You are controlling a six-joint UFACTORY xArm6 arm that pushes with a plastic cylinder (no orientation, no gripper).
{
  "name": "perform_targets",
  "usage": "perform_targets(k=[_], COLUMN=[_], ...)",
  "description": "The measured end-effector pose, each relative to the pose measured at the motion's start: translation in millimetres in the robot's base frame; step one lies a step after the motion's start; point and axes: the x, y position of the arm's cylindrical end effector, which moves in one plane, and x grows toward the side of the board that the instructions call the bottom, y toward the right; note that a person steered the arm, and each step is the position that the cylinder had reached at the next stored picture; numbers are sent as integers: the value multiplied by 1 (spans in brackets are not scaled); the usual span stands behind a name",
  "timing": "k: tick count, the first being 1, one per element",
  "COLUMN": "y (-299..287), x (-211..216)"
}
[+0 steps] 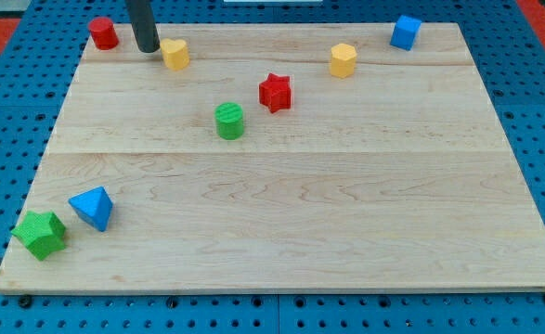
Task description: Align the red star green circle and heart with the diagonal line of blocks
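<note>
The red star (275,92) lies above the middle of the wooden board. The green circle (229,121) stands just down and left of it. The yellow heart (175,54) lies near the top left. My tip (147,47) is right beside the heart on its left, about touching it. A yellow hexagon (343,59) and a blue cube (405,32) lie at the top right. A blue pyramid (92,207) and a green star (39,233) lie at the bottom left.
A red cylinder (103,32) stands at the top left corner, left of my tip. The wooden board (346,213) rests on a blue pegboard (3,111).
</note>
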Motion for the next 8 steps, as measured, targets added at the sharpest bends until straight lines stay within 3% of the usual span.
perform_targets(k=[2, 4, 5, 8], y=[42, 36, 66, 92], x=[53, -1, 11, 141])
